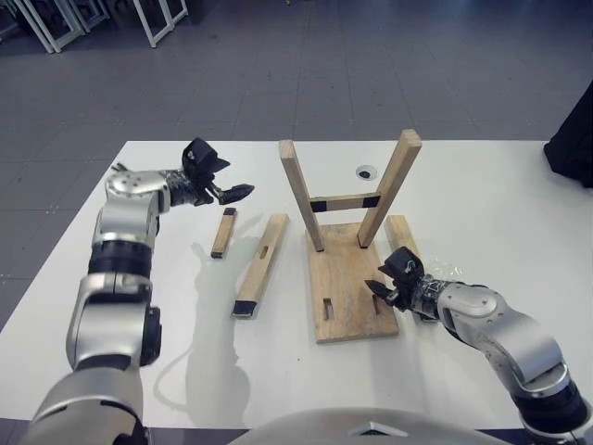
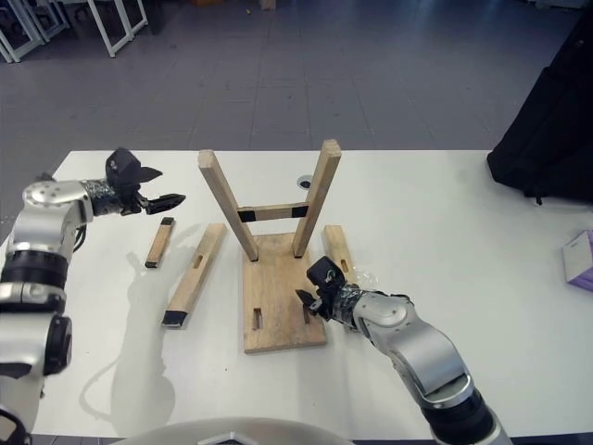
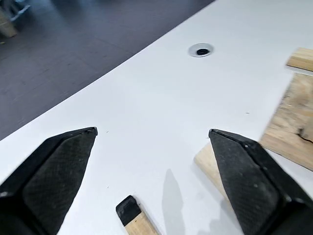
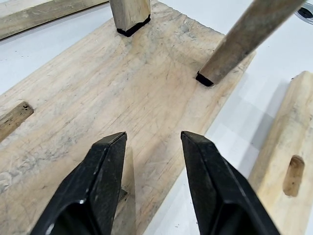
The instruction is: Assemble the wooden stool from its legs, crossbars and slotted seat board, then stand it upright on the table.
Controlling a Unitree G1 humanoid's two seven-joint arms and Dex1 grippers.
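Observation:
The slotted seat board (image 1: 347,283) lies flat on the white table. Two legs (image 1: 301,193) (image 1: 390,185) stand tilted in its far slots, joined by a crossbar (image 1: 345,201). A loose leg (image 1: 261,264) and a short crossbar (image 1: 223,232) lie left of the board. Another loose leg (image 4: 288,161) lies just off its right side. My left gripper (image 1: 236,193) hangs open above the short crossbar's far end (image 3: 132,218), holding nothing. My right gripper (image 4: 154,139) is open low over the board's right edge, next to a near slot (image 1: 380,306).
A round cable hole (image 1: 366,171) sits in the table behind the standing legs. A black bag (image 2: 547,120) stands on the table's far right, and a purple box (image 2: 582,260) lies at the right edge. Bare table lies in front of the board.

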